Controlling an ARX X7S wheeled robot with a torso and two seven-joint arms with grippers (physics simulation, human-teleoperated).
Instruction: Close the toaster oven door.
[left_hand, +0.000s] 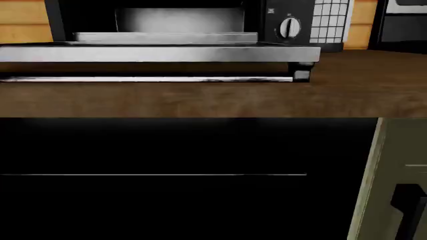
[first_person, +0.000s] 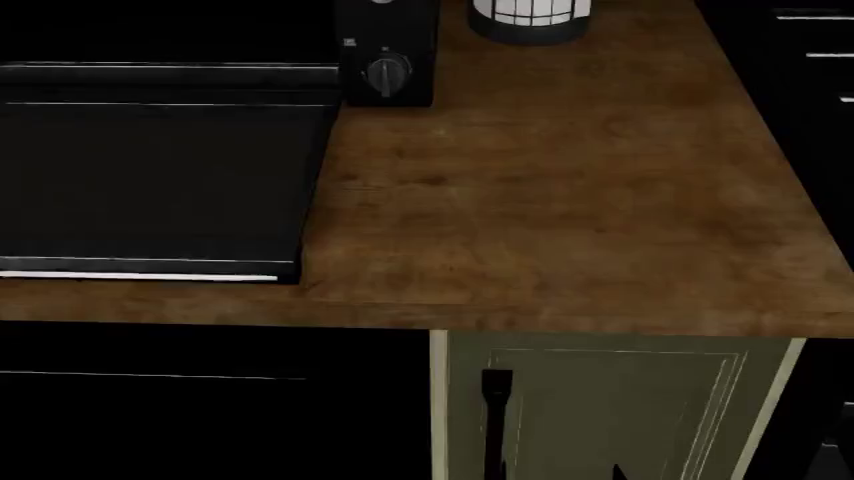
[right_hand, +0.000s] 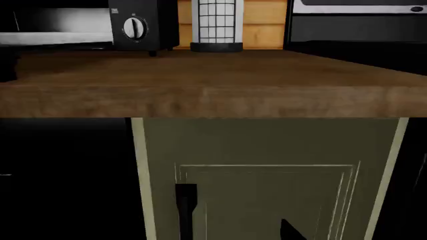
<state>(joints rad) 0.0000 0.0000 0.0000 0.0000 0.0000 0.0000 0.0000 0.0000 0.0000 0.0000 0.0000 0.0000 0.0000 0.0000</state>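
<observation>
a: start at the far left. what's there?

b: the toaster oven door (first_person: 154, 180) lies dropped flat, fully open, resting over the wooden counter (first_person: 561, 200). its silver handle bar (first_person: 140, 276) runs along the front edge, close to the counter's lip. in the left wrist view the same door (left_hand: 160, 53) shows edge-on, with the handle (left_hand: 147, 79) just below it and the lit oven cavity behind.

a: and the toaster oven itself?

b: the toaster oven (first_person: 387, 50) sits at the back of the counter. only its control strip with one grey knob (first_person: 388, 75) is clear from the head camera. the right wrist view catches that knob (right_hand: 135, 28) too.

a: where are the pincers relative to all this?

b: neither pincer appears in any view, so i can't place the door against them directly. both wrist cameras look from just above the counter's height, so the door sits ahead of the left one, and off to one side of the right one. whether either pincer is open or closed, i cannot tell.

a: further right?

b: a white-caged lantern (first_person: 530, 15) stands beside the oven, apart from it. under the counter there's an olive cabinet door (first_person: 614, 410) with a dark handle (first_person: 495, 400).
</observation>
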